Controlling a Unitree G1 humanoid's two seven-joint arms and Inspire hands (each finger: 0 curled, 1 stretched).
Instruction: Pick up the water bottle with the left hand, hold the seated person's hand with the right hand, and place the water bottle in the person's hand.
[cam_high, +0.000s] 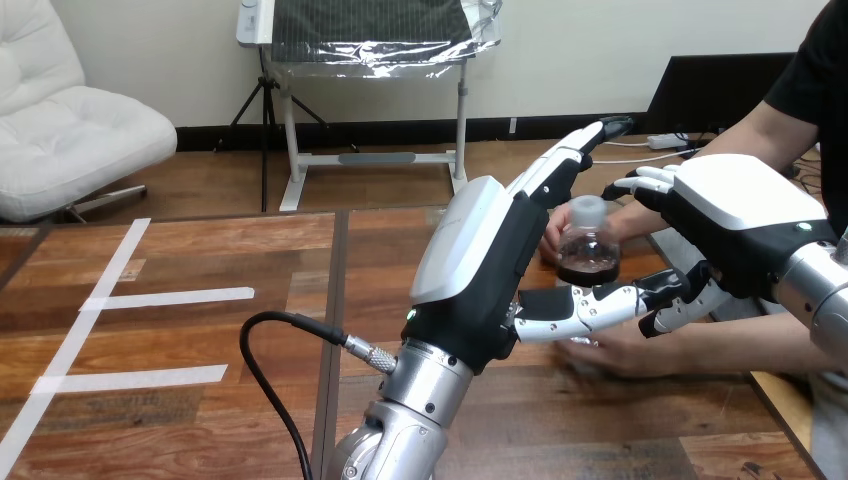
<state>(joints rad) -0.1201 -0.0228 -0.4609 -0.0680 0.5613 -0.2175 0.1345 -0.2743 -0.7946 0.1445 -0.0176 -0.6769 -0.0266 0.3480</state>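
Nearest the camera: left forearm (415, 400), from the bottom edge up to the left hand (470, 260). There, fingers (572, 152) straight and spread wide, thumb (585, 308) low, and the bottle (588, 238) upright in the gap between, seemingly off the table (200, 380). Behind the bottle and touching it, the person's far hand (552, 232). Just beside that wrist, the right hand (740, 215); cannot tell if closed around it. Flat on the table, below the thumb, the person's near hand (610, 352).

Probably the handover step. To do it well: wait for a firm hold by the person, then draw the left hand back toward the left, slowly, without tipping the bottle. Much free wood at the left; at the right, crowded, with the table edge (775, 400) near.
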